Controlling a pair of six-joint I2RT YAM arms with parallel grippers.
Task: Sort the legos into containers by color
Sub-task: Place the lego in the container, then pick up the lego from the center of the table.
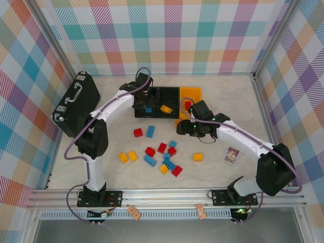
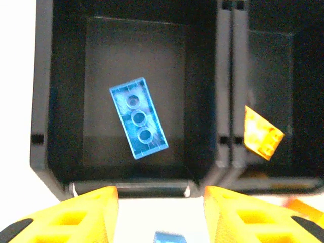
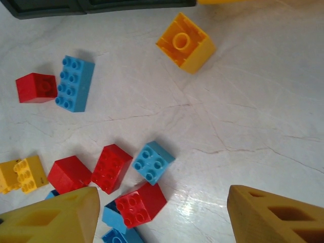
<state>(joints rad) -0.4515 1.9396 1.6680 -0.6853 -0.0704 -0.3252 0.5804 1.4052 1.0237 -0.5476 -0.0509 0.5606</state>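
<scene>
Tabletop (image 1: 223,96): pale, marbled, fenced by plaid walls. Black briefcase (image 1: 76,104) at far left, handle visible.

Containers (image 1: 174,91): three bins joined in a row at the back. From left: black bin (image 2: 43,101), second black bin (image 2: 263,55), yellow-orange bin (image 1: 195,93).

Left claw (image 2: 161,212) hovers over the near rim of the left black bin. Its fingers are parted and hold nothing. One blue brick (image 2: 138,118) lies skewed on that bin's floor, hollow side up. A yellow brick (image 2: 261,134) sits in the second black bin and a red brick (image 1: 188,105) in the yellow-orange bin.

Right claw (image 3: 162,217) hangs above the loose legos, fingers spread wide – empty.

Remaining legos (image 1: 162,154) are scattered mid-tabletop in red, blue and yellow. Wrist view shows an upturned yellow block (image 3: 185,41) near the bins and a long blue brick (image 3: 75,82) beside a red one (image 3: 36,87).

Small printed card (image 1: 231,155) lies right of the scatter
</scene>
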